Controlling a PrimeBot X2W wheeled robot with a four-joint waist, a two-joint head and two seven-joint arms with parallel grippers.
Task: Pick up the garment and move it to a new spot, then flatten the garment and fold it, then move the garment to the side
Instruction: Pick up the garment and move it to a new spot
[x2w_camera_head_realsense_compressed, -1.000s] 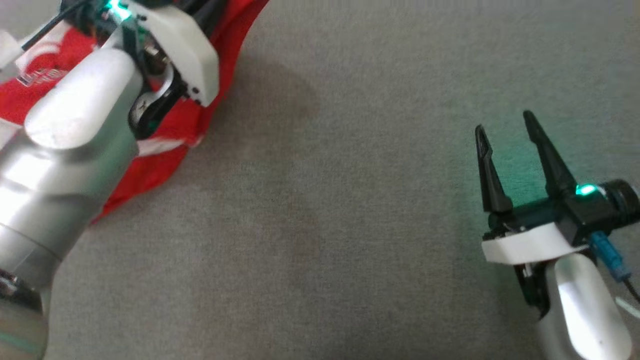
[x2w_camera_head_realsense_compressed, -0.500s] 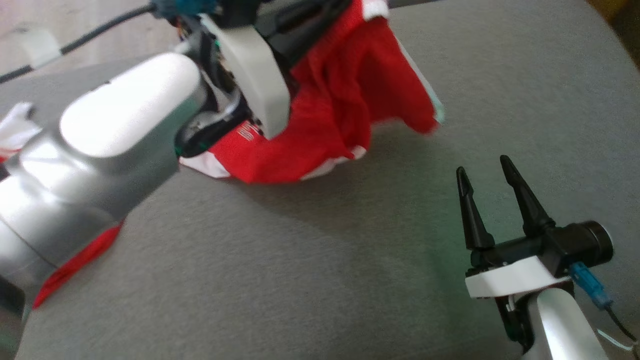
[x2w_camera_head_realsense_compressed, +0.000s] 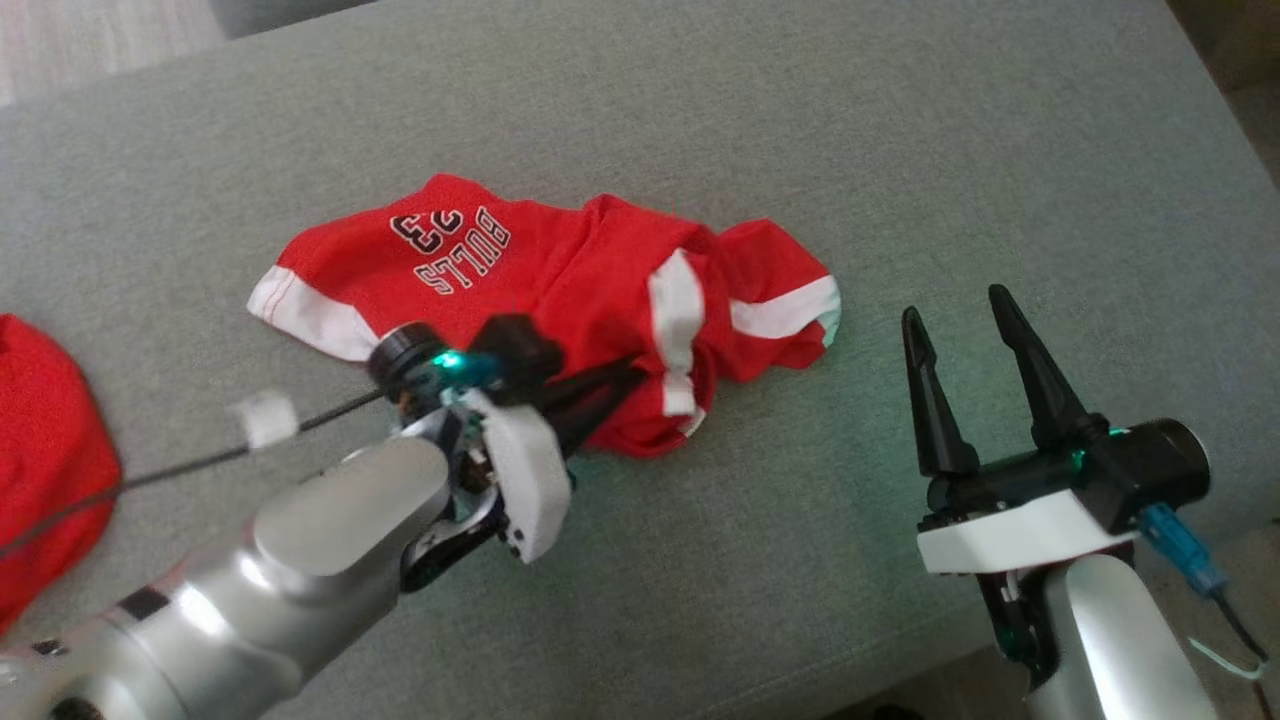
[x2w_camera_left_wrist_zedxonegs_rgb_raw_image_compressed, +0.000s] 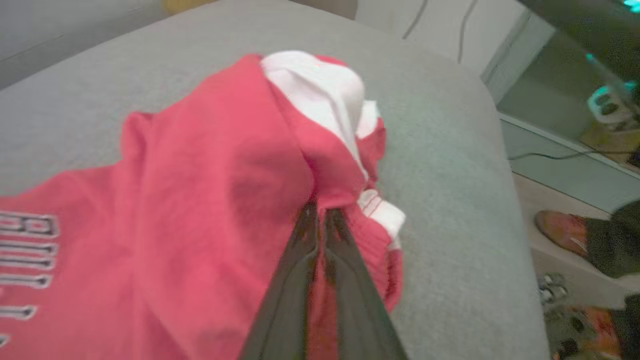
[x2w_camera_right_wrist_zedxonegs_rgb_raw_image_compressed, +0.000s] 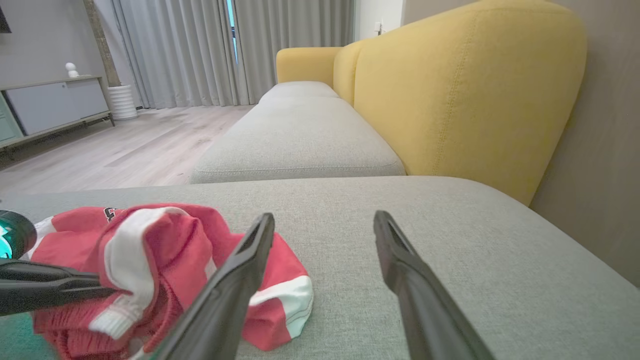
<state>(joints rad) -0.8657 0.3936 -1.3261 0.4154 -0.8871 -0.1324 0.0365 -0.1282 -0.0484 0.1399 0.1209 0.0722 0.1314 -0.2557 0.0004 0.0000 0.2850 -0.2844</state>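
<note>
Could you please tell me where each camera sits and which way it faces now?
Head view: on the head, looking forward and down at the cushion and jersey; left forearm, left gripper and right gripper show.
Left wrist view: on the left wrist, looking along its shut fingers pinching the jersey; a person's shoe shows past the cushion.
Right wrist view: on the right wrist, low over the cushion, facing the yellow sofa back; its open fingers show.
All share the jersey and cushion.
</note>
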